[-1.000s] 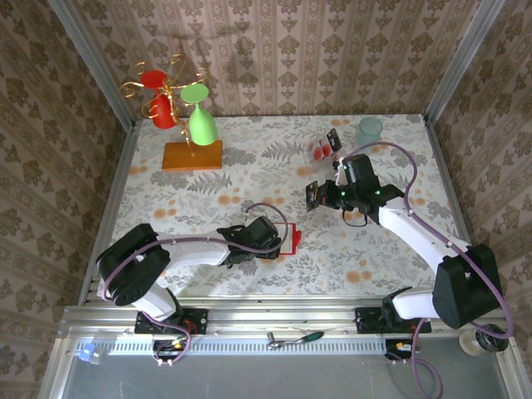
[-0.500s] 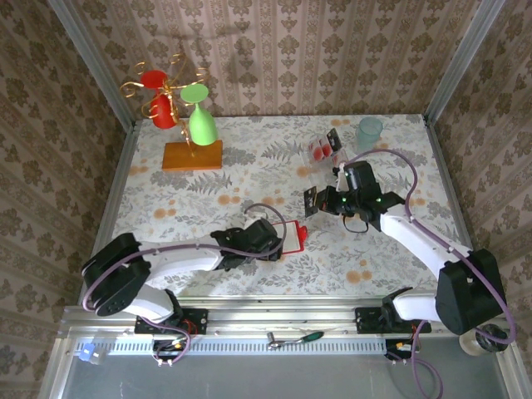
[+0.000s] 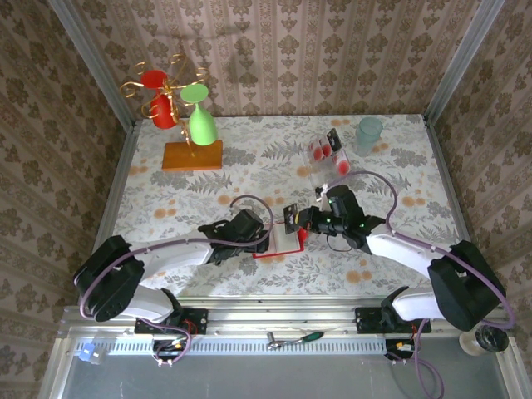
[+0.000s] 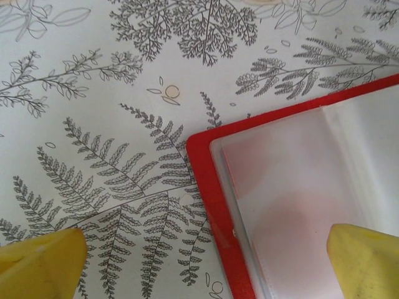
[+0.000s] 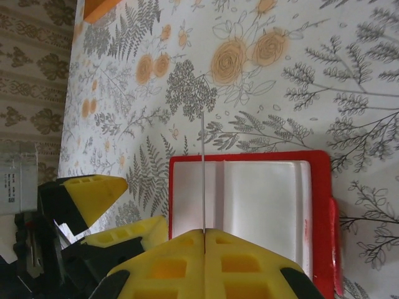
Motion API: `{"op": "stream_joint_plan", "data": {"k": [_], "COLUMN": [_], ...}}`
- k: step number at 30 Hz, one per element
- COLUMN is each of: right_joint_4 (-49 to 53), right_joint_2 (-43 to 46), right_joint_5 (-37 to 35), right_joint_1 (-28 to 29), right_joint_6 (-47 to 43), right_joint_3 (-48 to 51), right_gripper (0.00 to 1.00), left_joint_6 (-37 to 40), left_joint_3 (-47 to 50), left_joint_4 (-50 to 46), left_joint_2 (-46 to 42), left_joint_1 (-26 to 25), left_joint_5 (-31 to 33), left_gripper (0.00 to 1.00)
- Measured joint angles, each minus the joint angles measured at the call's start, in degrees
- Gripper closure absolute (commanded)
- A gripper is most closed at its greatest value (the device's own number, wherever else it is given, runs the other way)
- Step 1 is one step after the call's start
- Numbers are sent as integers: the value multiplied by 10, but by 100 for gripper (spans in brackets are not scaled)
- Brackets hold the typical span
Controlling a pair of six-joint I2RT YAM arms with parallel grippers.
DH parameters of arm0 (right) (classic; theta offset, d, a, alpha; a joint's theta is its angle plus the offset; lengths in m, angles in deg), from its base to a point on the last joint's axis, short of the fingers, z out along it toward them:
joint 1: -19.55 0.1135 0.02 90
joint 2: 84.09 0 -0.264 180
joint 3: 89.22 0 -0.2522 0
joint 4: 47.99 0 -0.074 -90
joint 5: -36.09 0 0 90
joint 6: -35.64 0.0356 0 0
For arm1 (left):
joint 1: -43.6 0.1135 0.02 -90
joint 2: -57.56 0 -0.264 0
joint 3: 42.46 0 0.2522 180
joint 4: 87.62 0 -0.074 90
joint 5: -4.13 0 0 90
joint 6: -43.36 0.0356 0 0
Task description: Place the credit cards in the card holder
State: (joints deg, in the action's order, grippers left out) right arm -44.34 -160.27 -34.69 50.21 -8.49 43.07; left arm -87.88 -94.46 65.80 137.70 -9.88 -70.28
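red card holder (image 3: 287,242) lies open at the table's (image 3: 208,179) near middle. left gripper (image 3: 259,239), jaws spread wide, straddles its left edge, not holding it. right gripper (image 3: 298,219) pinches one credit card (image 5: 203,174) edge-on over the pale pockets (image 5: 262,199), lined up for slotting in.

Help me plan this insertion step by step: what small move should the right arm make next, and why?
Probably lower the right gripper and tilt the credit card flatter, toward a pale pocket. The gripper is shut on the card, which shows edge-on over the open card holder and is not yet in a pocket. The open left gripper straddles the holder's red edge.
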Motion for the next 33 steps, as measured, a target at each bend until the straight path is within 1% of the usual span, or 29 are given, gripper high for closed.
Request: {"op": "stream_joint_plan", "data": {"k": [8, 21, 33], "right_joint_4": [-78, -184, -267], "right_joint_2": [-20, -83, -136], "right_joint_5": [-10, -7, -7], "right_joint_1": [7, 25, 42], "right_joint_6": [28, 54, 69], "right_joint_3": [44, 70, 75], "right_gripper": [100, 100, 100], "left_joint_6": [0, -4, -8], "left_joint_3": [12, 11, 11], "left_joint_4": [-3, -11, -13], "left_joint_2": [27, 35, 35], "left_joint_1": [0, 0, 0], "left_joint_5": [2, 12, 14], "left_gripper": [0, 0, 0]}}
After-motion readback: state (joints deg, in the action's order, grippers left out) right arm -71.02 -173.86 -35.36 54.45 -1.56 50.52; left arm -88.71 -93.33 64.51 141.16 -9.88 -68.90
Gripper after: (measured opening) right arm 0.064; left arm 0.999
